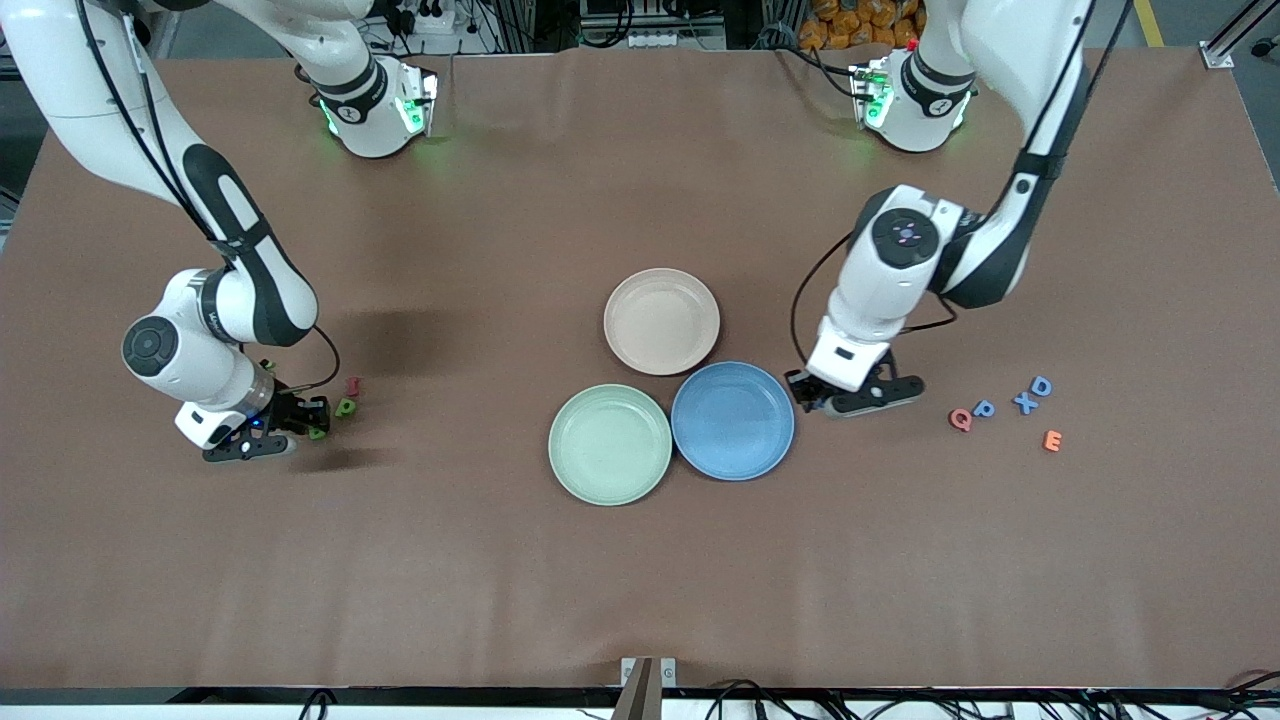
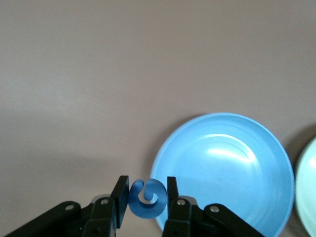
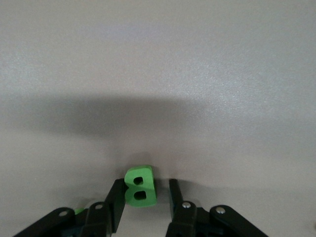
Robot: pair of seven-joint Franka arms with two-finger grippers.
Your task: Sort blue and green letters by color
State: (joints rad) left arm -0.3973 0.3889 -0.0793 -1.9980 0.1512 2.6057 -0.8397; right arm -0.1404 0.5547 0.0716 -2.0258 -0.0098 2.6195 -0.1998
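Nearest the front camera lie the green plate (image 1: 610, 444) and the blue plate (image 1: 733, 421), touching, with the beige plate (image 1: 661, 321) farther from it. Just beside the blue plate's rim toward the left arm's end, the left gripper (image 2: 144, 197) is clamped on the blue G (image 2: 147, 198); the blue P (image 1: 984, 408), X (image 1: 1025, 403) and D (image 1: 1041, 386) lie on the table near that end with the pink Q (image 1: 960, 420) and orange E (image 1: 1051, 440). At the right arm's end, the right gripper (image 3: 145, 193) straddles the green B (image 3: 139, 186) with one finger (image 3: 115, 197) touching it and the other apart, not yet gripping; another green letter (image 1: 344, 407) and a dark red letter (image 1: 353, 386) lie just beside.
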